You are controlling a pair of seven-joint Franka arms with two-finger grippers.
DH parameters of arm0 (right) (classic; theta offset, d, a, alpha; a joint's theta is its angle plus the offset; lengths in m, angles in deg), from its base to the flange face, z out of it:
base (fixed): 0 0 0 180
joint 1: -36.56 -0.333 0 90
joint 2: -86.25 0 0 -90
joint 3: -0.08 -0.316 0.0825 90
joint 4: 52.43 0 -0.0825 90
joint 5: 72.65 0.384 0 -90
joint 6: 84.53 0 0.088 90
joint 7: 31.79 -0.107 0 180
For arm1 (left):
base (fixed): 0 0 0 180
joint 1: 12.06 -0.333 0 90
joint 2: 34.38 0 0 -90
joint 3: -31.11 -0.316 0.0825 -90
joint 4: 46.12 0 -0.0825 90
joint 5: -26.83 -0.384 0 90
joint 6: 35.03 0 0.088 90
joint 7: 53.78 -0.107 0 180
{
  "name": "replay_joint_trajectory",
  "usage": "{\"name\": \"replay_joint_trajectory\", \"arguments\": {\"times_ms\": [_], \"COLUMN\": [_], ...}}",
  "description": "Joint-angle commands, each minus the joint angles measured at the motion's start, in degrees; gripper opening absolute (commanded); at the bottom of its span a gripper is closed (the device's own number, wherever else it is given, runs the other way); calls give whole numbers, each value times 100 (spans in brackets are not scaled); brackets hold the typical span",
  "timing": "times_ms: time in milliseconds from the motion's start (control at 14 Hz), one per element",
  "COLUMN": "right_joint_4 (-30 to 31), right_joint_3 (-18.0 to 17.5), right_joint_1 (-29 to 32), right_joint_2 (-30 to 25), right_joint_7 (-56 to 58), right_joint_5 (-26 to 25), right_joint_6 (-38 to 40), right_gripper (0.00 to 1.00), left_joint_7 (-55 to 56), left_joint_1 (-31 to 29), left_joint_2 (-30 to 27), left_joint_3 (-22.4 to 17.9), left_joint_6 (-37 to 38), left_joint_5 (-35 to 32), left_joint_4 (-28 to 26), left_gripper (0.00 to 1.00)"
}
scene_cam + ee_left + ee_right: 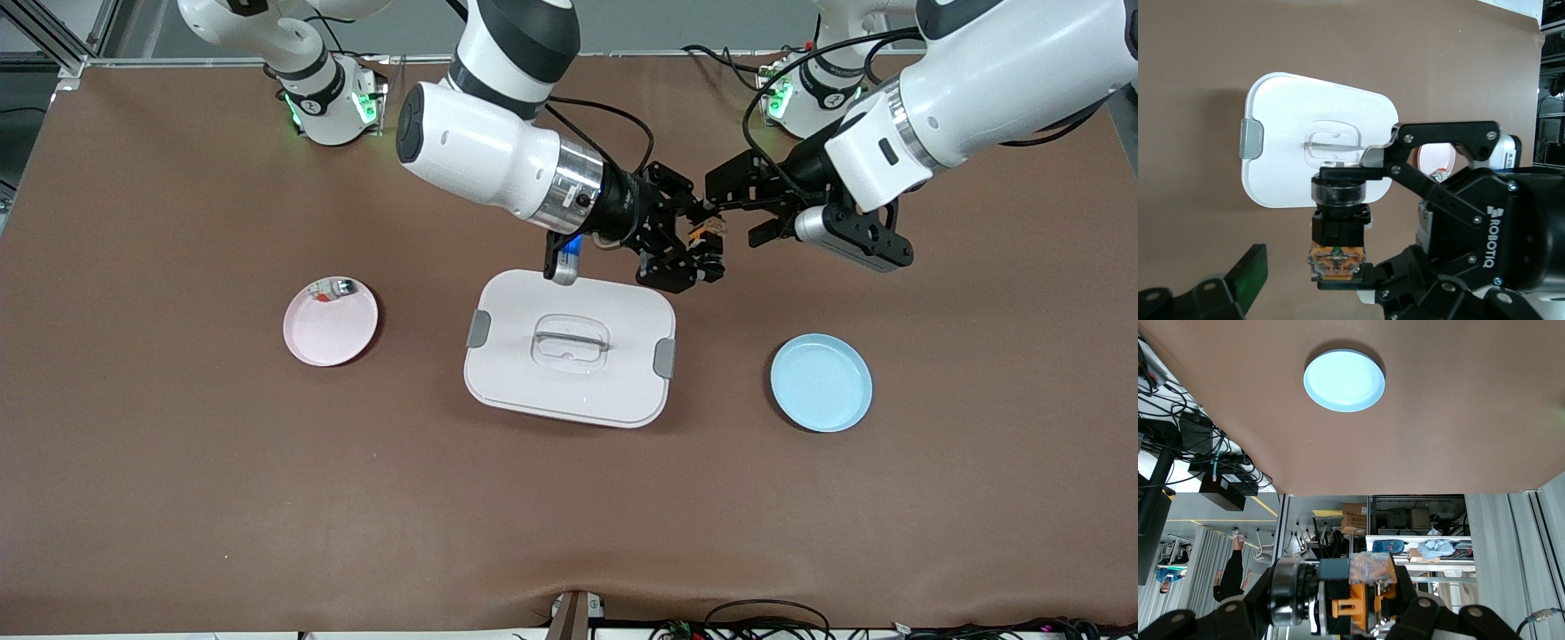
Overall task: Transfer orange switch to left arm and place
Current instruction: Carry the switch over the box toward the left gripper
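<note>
The orange switch (707,232) is up in the air, held by its two ends in my right gripper (696,236), which is shut on it. It hangs over the table just past the box's (569,348) corner at the left arm's end. In the right wrist view the switch (1361,600) lies crosswise between the jaws. My left gripper (736,213) is open right beside the switch. In the left wrist view the switch (1338,230) sits between my left gripper's (1338,303) spread fingers, one pad (1248,277) well clear of it. The white box (1318,140) lies below.
A pink plate (331,322) holding a small component (335,289) sits toward the right arm's end. A light blue plate (821,383) sits toward the left arm's end and also shows in the right wrist view (1344,380). Cables run along the table's near edge.
</note>
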Motion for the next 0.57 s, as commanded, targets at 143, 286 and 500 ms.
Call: {"name": "replay_joint_trajectory", "arguments": {"times_ms": [143,286,500], "right_joint_4": [-361,-361,-423], "right_joint_3": [52,43,43], "right_joint_1": [-44,-53,-44], "right_joint_2": [130,130,130], "right_joint_7": [-160,-160,-275], "right_joint_5": [113,121,121], "right_joint_6": [-96,-228,-228], "right_gripper": [0,0,0], "left_joint_7": [55,73,90], "left_joint_1": [33,68,130], "left_joint_2": [118,145,145], "left_joint_3": [9,9,9], "left_joint_6": [-186,-257,-266], "left_joint_5": [-179,-179,-179], "left_joint_4": [48,56,56], "left_gripper": [83,81,75]}}
